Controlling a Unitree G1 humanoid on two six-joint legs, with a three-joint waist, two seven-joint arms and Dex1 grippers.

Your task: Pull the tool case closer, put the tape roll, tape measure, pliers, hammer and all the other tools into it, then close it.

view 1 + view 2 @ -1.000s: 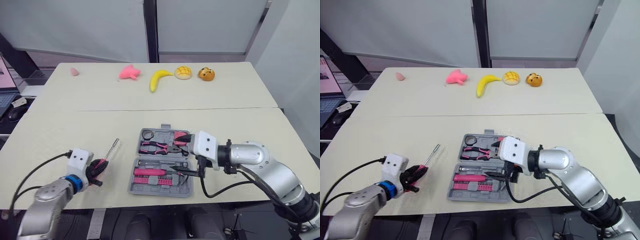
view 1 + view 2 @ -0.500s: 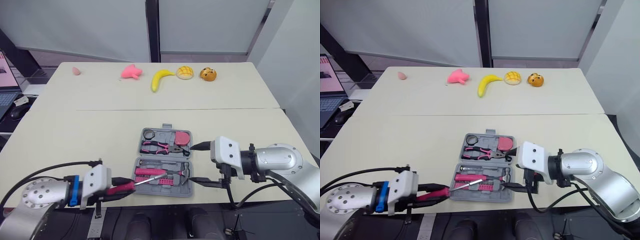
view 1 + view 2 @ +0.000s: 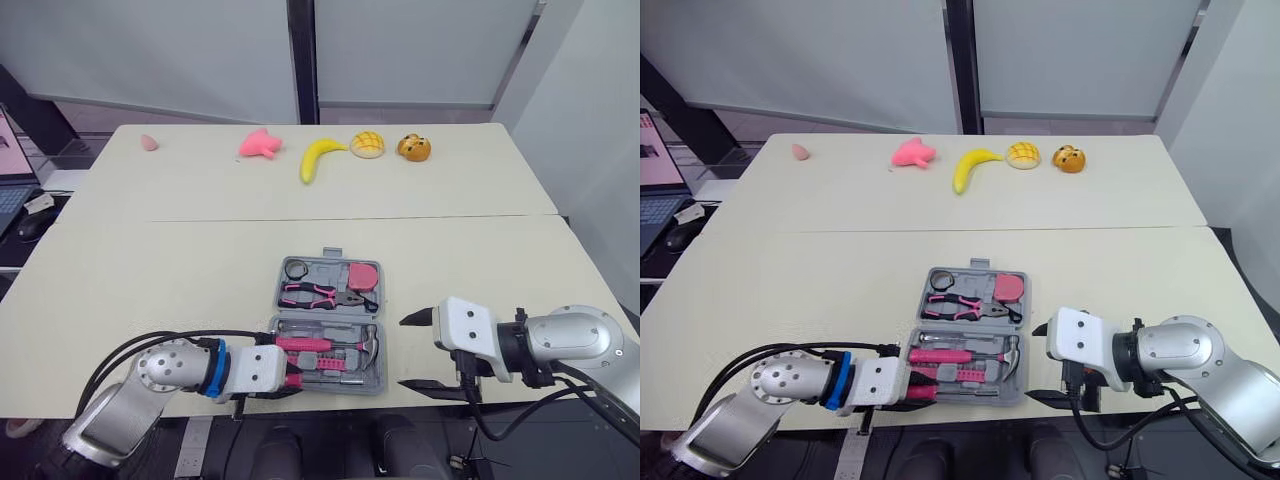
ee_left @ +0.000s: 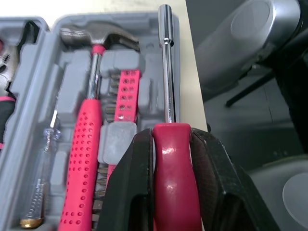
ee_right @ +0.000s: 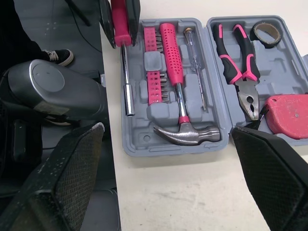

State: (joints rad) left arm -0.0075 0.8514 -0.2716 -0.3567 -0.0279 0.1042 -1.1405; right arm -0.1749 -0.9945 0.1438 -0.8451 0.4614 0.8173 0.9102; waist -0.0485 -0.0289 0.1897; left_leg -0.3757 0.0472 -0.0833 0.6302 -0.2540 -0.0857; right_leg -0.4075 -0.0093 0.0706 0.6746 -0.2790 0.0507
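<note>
One hammer (image 5: pixel 172 53) and one pliers (image 5: pixel 245 96) lie in one case (image 5: pixel 139 140).

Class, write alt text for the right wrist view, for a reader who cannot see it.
An open grey tool case holds a hammer, pliers, tape roll and tape measure, seen between the wide-open fingers of the right gripper. The left gripper grips a pink-handled screwdriver, its shaft lying along the case's outer slot.

Screwdriver (image 4: pixel 166 67): red handle largely covered by left gripper (image 4: pixel 172 144), butt cut off in left wrist view. Hammer (image 4: pixel 89 120): grip end cut off there. Bit set (image 4: pixel 127 96): markings illegible.
</note>
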